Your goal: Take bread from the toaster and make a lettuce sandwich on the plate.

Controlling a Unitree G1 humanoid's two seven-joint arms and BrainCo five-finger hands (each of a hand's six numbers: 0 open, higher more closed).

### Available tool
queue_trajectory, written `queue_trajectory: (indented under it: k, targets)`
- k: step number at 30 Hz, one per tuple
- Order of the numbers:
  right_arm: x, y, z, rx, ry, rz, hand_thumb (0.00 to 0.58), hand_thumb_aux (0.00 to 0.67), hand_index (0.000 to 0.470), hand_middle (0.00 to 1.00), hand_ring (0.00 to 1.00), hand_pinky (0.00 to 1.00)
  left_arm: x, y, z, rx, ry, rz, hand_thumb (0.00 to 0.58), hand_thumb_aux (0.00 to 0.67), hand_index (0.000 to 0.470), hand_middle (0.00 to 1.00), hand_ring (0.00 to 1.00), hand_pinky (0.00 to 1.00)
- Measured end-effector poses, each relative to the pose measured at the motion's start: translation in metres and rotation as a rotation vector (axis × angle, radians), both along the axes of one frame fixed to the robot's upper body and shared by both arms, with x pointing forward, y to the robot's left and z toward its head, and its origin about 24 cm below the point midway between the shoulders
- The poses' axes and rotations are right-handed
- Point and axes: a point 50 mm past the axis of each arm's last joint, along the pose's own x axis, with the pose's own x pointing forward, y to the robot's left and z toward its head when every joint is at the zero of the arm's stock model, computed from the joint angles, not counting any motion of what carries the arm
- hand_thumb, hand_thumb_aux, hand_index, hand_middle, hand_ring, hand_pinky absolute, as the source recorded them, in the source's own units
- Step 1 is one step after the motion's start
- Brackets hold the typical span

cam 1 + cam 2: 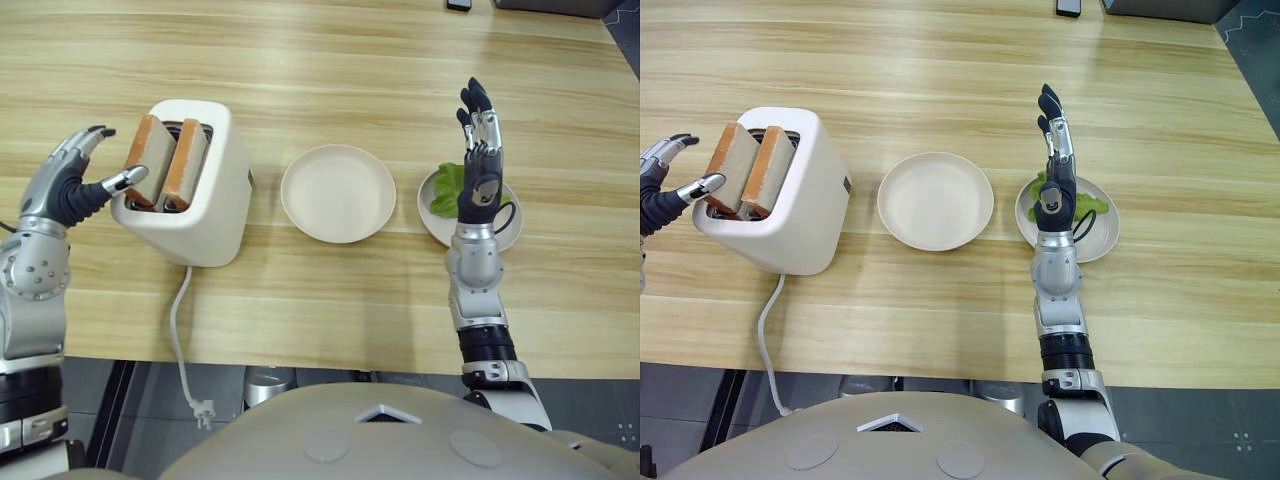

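Note:
A white toaster [205, 190] stands on the wooden table at the left, with two bread slices [168, 162] sticking up out of its slots. My left hand [78, 175] is open just left of the toaster, a fingertip close to the nearer slice, holding nothing. An empty cream plate [338, 192] lies in the middle. To its right a small white dish [1100, 228] holds green lettuce [1087, 203]. My right hand [480, 150] is raised, fingers straight and open, above that dish and hiding part of the lettuce.
The toaster's white cord [181, 335] runs off the table's front edge, its plug hanging below. A small dark object [459, 5] lies at the far edge. Bare wood stretches behind the dishes.

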Motion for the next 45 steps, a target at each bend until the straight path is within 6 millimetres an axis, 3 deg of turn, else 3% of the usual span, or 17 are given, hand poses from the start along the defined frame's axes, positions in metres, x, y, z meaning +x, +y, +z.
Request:
queue_trajectory:
  k: [13, 17, 18, 19, 24, 27, 36, 41, 45]
  targets:
    - [0.0, 0.001, -0.001, -0.002, -0.001, 0.003, 0.0, 0.0, 0.0, 0.0, 0.0, 0.0, 0.006, -0.009, 0.011, -0.011, -0.107, -0.032, 0.58, 0.67, 0.46, 0.0, 0.0, 0.0]
    - [0.001, 0.003, -0.001, -0.006, -0.003, 0.009, 0.0, 0.0, 0.0, 0.0, 0.0, 0.0, 0.011, -0.02, 0.036, -0.074, -0.314, -0.065, 0.58, 0.67, 0.46, 0.0, 0.0, 0.0]
    - [0.0, 0.004, -0.001, -0.006, -0.004, 0.01, 0.0, 0.0, 0.0, 0.0, 0.0, 0.0, 0.012, -0.023, 0.044, -0.074, -0.36, -0.083, 0.58, 0.67, 0.46, 0.56, 0.56, 0.56]
    - [0.001, 0.004, 0.0, -0.007, -0.006, 0.011, 0.0, 0.0, 0.0, 0.0, 0.0, 0.0, 0.012, -0.028, 0.056, -0.077, -0.427, -0.109, 0.58, 0.67, 0.46, 1.0, 1.0, 1.0]
    - [0.003, 0.006, -0.001, -0.009, -0.005, 0.016, 0.0, 0.0, 0.0, 0.0, 0.0, 0.0, 0.005, -0.059, 0.1, -0.114, -0.704, -0.278, 0.58, 0.67, 0.46, 1.0, 1.0, 1.0]
    - [0.004, 0.007, -0.001, -0.009, -0.007, 0.019, 0.0, 0.0, 0.0, 0.0, 0.0, 0.0, 0.001, -0.081, 0.109, -0.162, -0.769, -0.4, 0.58, 0.67, 0.46, 1.0, 1.0, 1.0]
    - [0.007, 0.011, 0.0, -0.006, -0.014, 0.036, 0.0, 0.0, 0.0, 0.0, 0.0, 0.0, 0.021, -0.157, 0.058, -0.637, -0.493, -0.679, 0.58, 0.67, 0.46, 1.0, 1.0, 1.0]
    - [0.011, 0.01, -0.001, 0.027, -0.006, 0.033, 0.0, 0.0, 0.0, 0.0, 0.0, 0.0, 0.033, -0.205, 0.02, -0.874, -0.214, -0.78, 0.58, 0.67, 0.46, 1.0, 1.0, 1.0]
    - [0.018, -0.006, 0.006, 0.091, -0.023, -0.018, 0.0, 0.0, 0.0, 0.0, 0.0, 0.0, 0.049, -0.219, -0.01, -0.923, -0.061, -0.746, 0.58, 0.67, 0.46, 1.0, 1.0, 1.0]
